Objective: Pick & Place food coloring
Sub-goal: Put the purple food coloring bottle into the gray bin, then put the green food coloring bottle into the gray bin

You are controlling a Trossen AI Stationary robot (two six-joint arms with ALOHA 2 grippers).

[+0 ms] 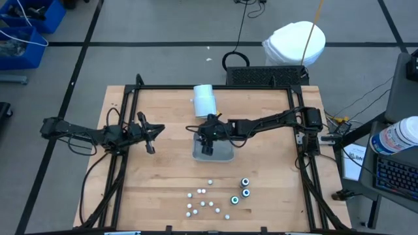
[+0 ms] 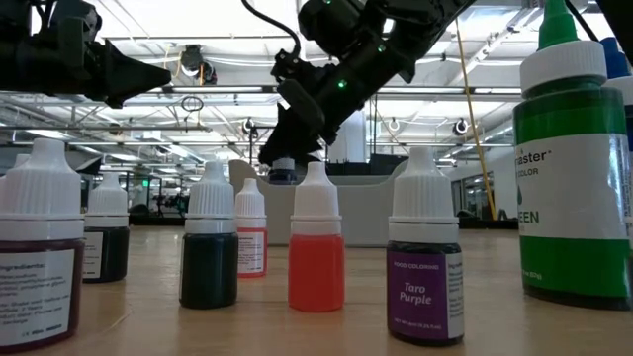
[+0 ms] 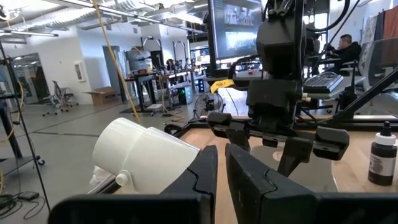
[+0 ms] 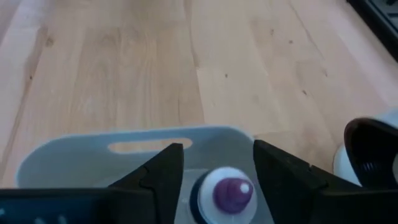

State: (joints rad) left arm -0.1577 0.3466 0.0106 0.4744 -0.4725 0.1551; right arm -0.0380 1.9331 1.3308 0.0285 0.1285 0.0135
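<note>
Several food coloring bottles stand upright near the table's front edge; three dark ones are at their right. The low view shows them close up, among them a purple one and a red one. One bottle with a purple tip is inside the grey tray at mid-table. My right gripper hangs over it, open, with a finger on either side of its cap. My left gripper is shut on nothing, raised over the table's left part. My right gripper comes at the purple-tipped bottle slanting down from the table's right. A strip of tray shows between one finger and the cap. The other finger stands right at the cap's edge; I cannot tell whether it touches.
A white cylinder lies on its side just behind the tray, its dark open end beside my right gripper. A black frame runs around the table's edges. Bare wood lies between the tray and the bottles.
</note>
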